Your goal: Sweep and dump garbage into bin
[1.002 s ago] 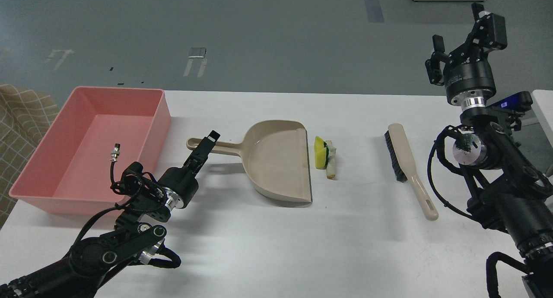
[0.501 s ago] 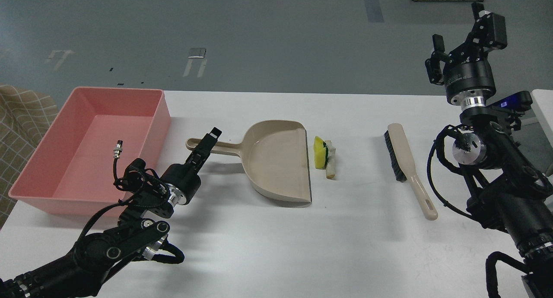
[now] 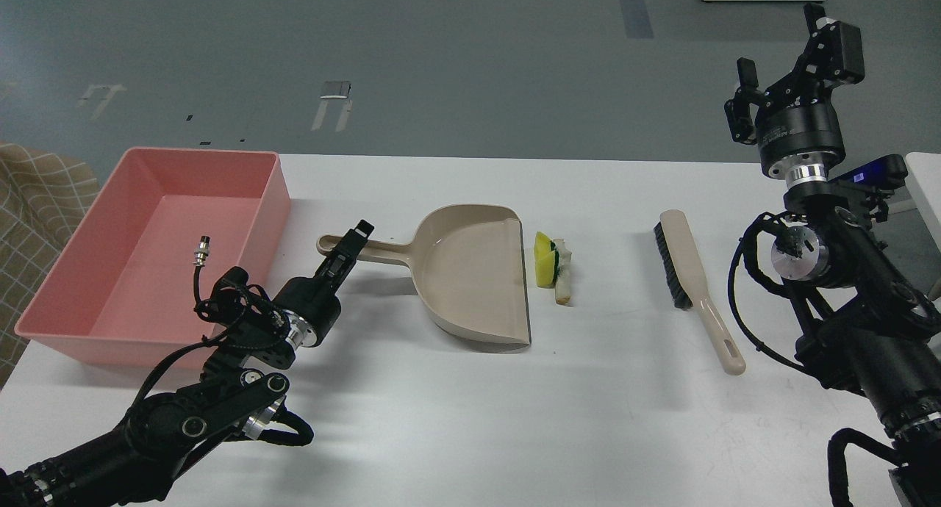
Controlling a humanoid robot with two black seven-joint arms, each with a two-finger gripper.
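The garbage (image 3: 551, 266), a yellow and green sponge chunk with a whitish strip, lies on the white table just right of the beige dustpan's (image 3: 474, 272) open edge. The pink bin (image 3: 273, 198) stands at the far left. My left gripper (image 3: 350, 248) points at the dustpan's long handle (image 3: 386, 252) and overlaps it; its fingers read as one dark stalk, so I cannot tell whether it grips. My right gripper (image 3: 790, 59) is open and empty, raised high at the far right. A beige brush (image 3: 687, 272) with black bristles lies between the garbage and my right arm.
The table's far edge runs behind the bin and dustpan. A checked cloth (image 3: 37, 206) shows at the left edge, beyond the bin. A blue-lit device (image 3: 871, 175) is mounted on my right arm.
My left arm's wrist has shifted very slightly; its gripper stays at the dustpan handle. The right arm, dustpan, garbage and brush have not moved.
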